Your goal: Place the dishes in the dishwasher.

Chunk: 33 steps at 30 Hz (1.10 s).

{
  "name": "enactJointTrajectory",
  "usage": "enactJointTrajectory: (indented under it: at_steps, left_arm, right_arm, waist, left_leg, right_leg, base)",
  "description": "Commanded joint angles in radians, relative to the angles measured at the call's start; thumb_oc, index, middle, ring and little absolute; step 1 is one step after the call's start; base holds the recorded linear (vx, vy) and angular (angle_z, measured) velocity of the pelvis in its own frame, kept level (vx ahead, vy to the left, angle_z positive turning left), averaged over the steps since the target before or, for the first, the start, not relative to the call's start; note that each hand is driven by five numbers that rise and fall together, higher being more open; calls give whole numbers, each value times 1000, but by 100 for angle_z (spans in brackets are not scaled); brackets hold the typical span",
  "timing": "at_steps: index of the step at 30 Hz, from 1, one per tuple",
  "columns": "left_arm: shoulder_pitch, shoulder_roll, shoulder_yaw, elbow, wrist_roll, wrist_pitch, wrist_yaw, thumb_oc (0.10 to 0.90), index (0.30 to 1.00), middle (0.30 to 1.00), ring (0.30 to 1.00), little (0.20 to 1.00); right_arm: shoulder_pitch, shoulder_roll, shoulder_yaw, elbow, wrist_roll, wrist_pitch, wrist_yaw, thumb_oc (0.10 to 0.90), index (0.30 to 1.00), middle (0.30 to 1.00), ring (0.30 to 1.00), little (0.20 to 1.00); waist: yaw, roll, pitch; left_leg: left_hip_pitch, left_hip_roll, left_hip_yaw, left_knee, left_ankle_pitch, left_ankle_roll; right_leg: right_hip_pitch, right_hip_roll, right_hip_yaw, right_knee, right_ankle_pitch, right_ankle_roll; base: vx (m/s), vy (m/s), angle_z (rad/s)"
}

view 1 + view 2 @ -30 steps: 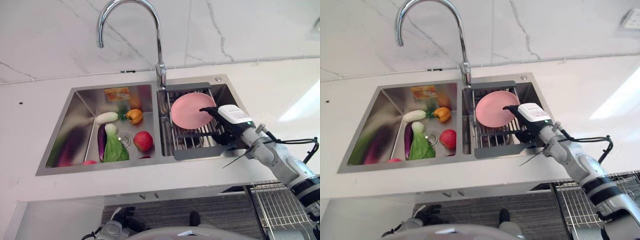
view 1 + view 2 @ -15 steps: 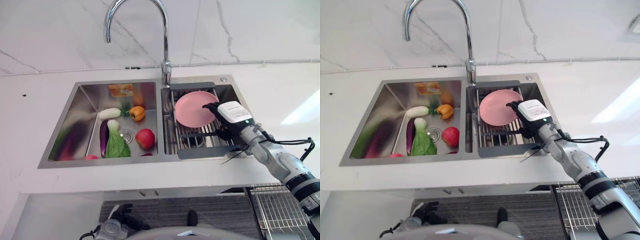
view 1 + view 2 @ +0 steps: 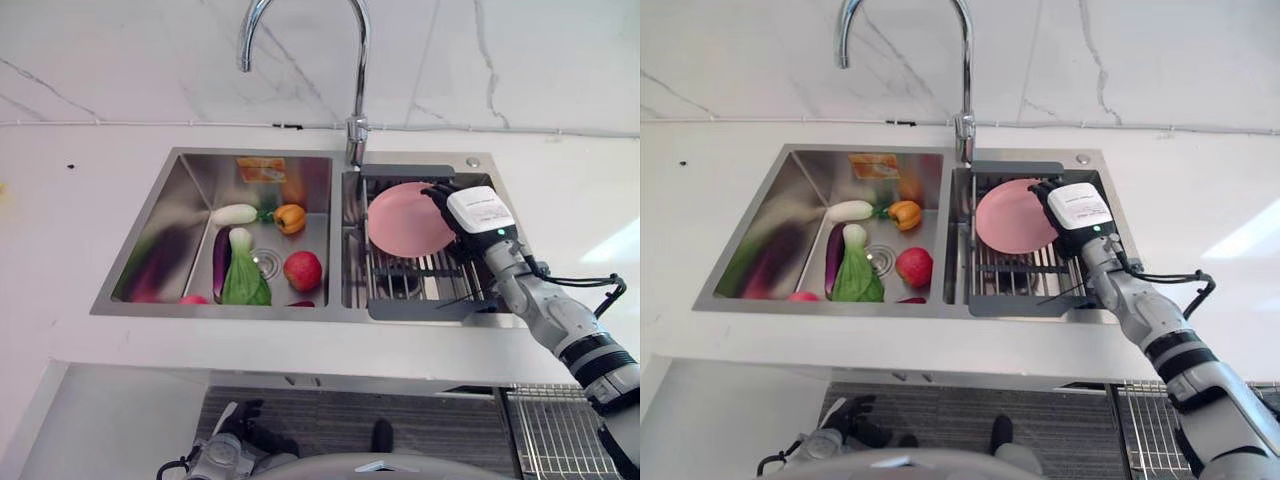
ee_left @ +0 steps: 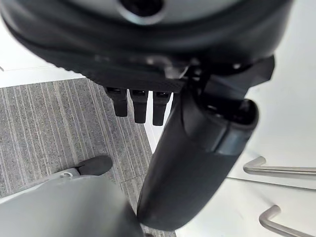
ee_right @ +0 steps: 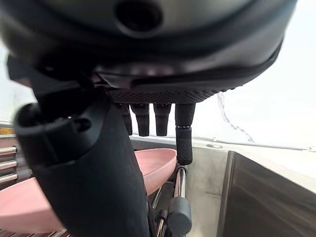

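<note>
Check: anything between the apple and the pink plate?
Yes. In the left eye view the steel divider between the two basins separates the apple from the plate, which leans on the rack.

Right arm [image 3: 1160, 335] enters from the lower right and reaches forward and up, forearm straight. Right hand [image 3: 1068, 215] sits at the arm's far end, back of the hand with its white cover facing up. In the right wrist view its fingers [image 5: 183, 133] point straight out in a row, uncurled, thumb [image 5: 84, 163] set apart. Left hand [image 4: 197, 143] hangs low; fingers [image 4: 139, 104] straight, thumb extended, holding nothing.
</note>
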Motion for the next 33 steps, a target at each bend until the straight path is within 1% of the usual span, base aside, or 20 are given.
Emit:
enactJointTrajectory:
  at_steps: [1,6,14,17,22,23,29,30,33]
  left_arm:
    - [-13,41,-69,38,19,-17,13,800,900,900,900,900]
    - [-14,42,-72,32,19,-16,15,800,900,900,900,900]
    - [-11,40,-75,26,30,-15,21,800,900,900,900,900]
    - [-11,40,-74,25,35,-14,24,800,900,900,900,900]
    - [-10,41,-66,25,40,-6,37,800,900,900,900,900]
    - [-10,41,-66,25,40,-6,37,800,900,900,900,900]
    - [1,36,-32,27,42,2,51,800,900,900,900,900]
    - [4,35,-25,27,44,3,55,800,900,900,900,900]
    - [6,35,-19,11,56,0,71,800,900,900,900,900]
  right_arm:
    - [-131,56,17,23,-6,-17,-67,400,300,300,300,300]
    - [-125,69,14,14,2,-20,-72,400,300,300,300,300]
    - [-102,85,-14,-48,27,-35,-96,400,300,300,300,300]
    - [-96,92,-32,-87,45,-43,-103,400,300,300,300,300]
    - [-77,95,-100,-197,87,-49,-128,400,300,300,300,300]
    - [-77,95,-100,-197,87,-49,-128,400,300,300,300,300]
    - [-21,59,-244,-379,110,-47,-167,400,300,300,300,300]
    - [-14,47,-280,-407,112,-45,-181,400,300,300,300,300]
    - [26,6,-374,-493,99,-41,-205,400,300,300,300,300]
  waist:
    - [32,-88,-18]
    - [33,-87,-15]
    - [31,-83,-18]
    - [30,-83,-18]
    - [24,-84,-21]
    - [24,-84,-21]
    - [5,-86,-34]
    - [-4,-85,-35]
    - [-11,-88,-36]
  left_leg:
    - [-11,-62,-31,4,-35,20]
    - [-12,-64,-36,4,-35,21]
    - [-8,-64,-36,4,-37,23]
    - [-6,-65,-35,4,-38,24]
    - [-1,-64,-26,4,-39,24]
    - [-1,-64,-26,4,-39,24]
    - [14,-64,6,5,-46,31]
    - [16,-67,15,7,-48,33]
    - [19,-74,35,8,-52,40]
  right_leg:
    - [63,-47,21,15,-126,59]
    - [63,-48,20,15,-127,58]
    - [66,-50,22,15,-127,58]
    - [66,-50,22,15,-127,58]
    - [68,-49,25,15,-126,57]
    - [68,-49,25,15,-126,57]
    - [65,-46,51,15,-113,65]
    - [63,-47,56,15,-108,67]
    - [56,-51,73,17,-96,74]
  base:
    - [0,0,0]
    - [-1,4,2]
    - [-1,1,0]
    - [0,0,0]
    - [-13,3,0]
    - [0,0,0]
    - [-36,23,-6]
    - [-51,47,-20]
    - [-56,70,-24]
